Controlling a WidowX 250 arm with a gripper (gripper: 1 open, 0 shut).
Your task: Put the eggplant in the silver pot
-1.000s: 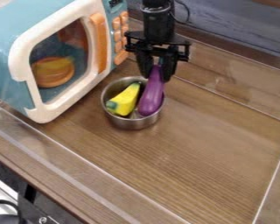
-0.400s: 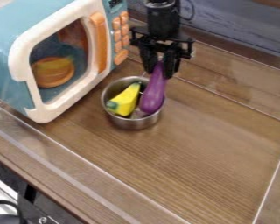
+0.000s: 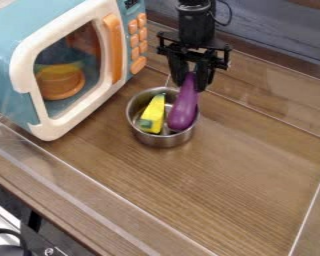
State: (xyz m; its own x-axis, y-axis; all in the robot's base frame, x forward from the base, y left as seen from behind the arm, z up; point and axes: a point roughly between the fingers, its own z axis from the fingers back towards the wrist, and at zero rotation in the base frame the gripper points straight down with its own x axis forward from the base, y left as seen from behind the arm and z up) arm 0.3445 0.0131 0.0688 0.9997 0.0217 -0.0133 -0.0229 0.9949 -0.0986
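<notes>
My end effector [image 3: 192, 72] points straight down, clamped tight on the upper end of the eggplant [image 3: 187, 102], so the fruit hangs from my fingers as a near-vertical, slightly slanted purple spindle. I hold it by that end, I judge, so the long body can go down into the silver pot [image 3: 162, 133] first, leaving my fingers above the rim. Its lower end is already down inside the pot, directly below me; whether it touches the bottom I cannot tell.

The pot sits on the table [image 3: 243, 170] just beneath me. A yellow-green banana-like toy [image 3: 153, 110] already lies in it, beside the eggplant on the side toward the toy microwave [image 3: 63, 60], so free room is only on the eggplant's side. That is probably why the eggplant hangs close to the rim away from the microwave.

The eggplant looks glossy and deep purple, smooth and elongated; my fingers hide its top, so I cannot make out the stem.
</notes>
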